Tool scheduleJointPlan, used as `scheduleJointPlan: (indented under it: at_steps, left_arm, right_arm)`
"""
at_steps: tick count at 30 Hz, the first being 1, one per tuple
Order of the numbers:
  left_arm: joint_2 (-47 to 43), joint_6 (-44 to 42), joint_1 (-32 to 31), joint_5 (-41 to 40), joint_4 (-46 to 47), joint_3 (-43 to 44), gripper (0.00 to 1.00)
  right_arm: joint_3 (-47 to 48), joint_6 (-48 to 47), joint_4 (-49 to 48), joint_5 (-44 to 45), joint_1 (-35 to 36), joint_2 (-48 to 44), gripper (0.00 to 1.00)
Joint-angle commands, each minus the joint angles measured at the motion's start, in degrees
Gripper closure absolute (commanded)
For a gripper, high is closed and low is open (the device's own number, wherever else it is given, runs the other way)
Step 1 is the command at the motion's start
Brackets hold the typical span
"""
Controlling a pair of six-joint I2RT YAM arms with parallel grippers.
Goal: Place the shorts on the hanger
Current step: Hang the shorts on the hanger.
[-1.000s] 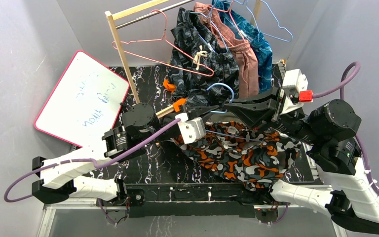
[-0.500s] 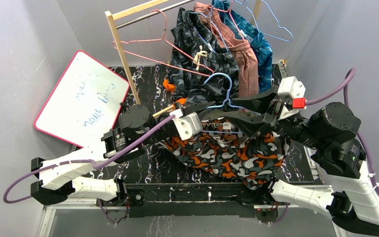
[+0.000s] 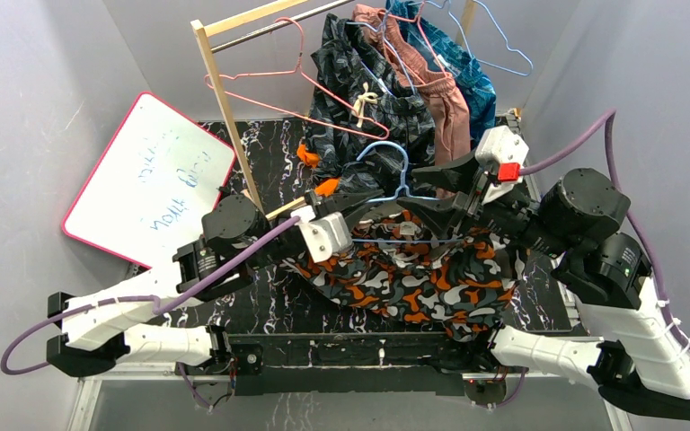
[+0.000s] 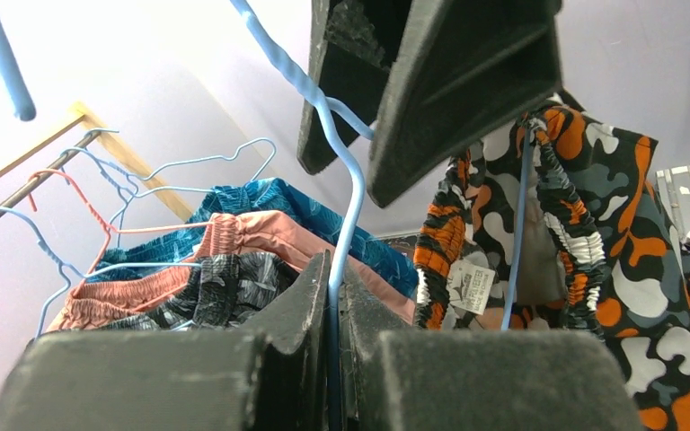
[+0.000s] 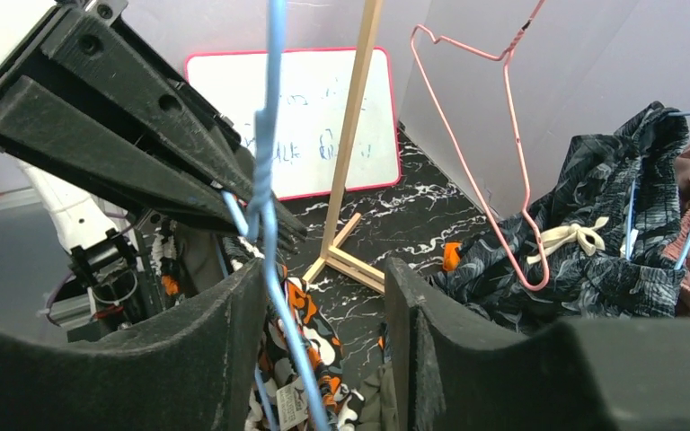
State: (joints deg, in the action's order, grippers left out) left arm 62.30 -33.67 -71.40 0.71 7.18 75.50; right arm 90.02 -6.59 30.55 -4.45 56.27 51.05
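Shifted to the left since one second ago: both arms with their load. Opened in the same time: the right hand (image 3: 411, 189).

Nearest, over the front part of the tabletop (image 3: 269, 171): the shorts (image 3: 413, 278), hanging in a loose bunch, with the elastic waistband lying around one wire of the hanger (image 5: 275, 90), as seen from the left wrist.

Just behind, reaching in from the left side: the left hand (image 4: 334, 269), closed tight on the hanger wire a little below the twisted neck.

Reaching in from the right side: the right hand, fingers standing wide, one on each side of the neck, with the wire close against one finger but not pinched.

Above both hands: the blue hook, upright.

Farther back: a whiteboard (image 3: 157, 180) leaning at the left, and a wooden rack (image 3: 225, 108) with dark patterned shorts (image 3: 359, 99) and other clothes hung on it.
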Motion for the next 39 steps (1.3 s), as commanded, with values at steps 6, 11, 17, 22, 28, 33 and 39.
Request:
scheduleJointPlan:
  at_steps: [6,11,17,22,28,33,39]
  left_arm:
    - [-5.3,-0.2,0.0,2.3,5.3,-1.5,1.00]
    - [-5.5,-0.3,0.0,2.4,5.2,-1.5,1.00]
    - [-6.5,-0.5,0.0,0.1,4.1,-1.9,0.98]
    - [-9.0,-0.3,0.0,-3.1,1.5,-3.9,0.02]
    - [-14.3,-0.8,0.1,-8.7,-1.4,-3.7,0.02]
    - [-21.3,0.7,0.1,-9.5,-4.8,-2.0,0.02]
    - [-30.3,0.8,0.0,-15.9,-5.9,-4.5,0.02]
  right_arm:
    - [7.8,0.0,5.4,-7.4,0.0,4.9,0.59]
    - [9.2,1.0,5.9,-10.0,0.0,7.0,0.96]
    - [7.7,2.7,0.7,-8.9,-0.1,5.6,1.00]
    - [5.4,4.0,-6.5,-1.5,0.0,3.2,1.00]
    - [8.8,3.4,-7.2,6.0,0.0,5.4,1.00]
    - [13.7,2.2,-4.3,9.5,-0.1,7.6,1.00]
    - [25.2,-0.8,3.3,14.4,0.0,10.8,1.00]
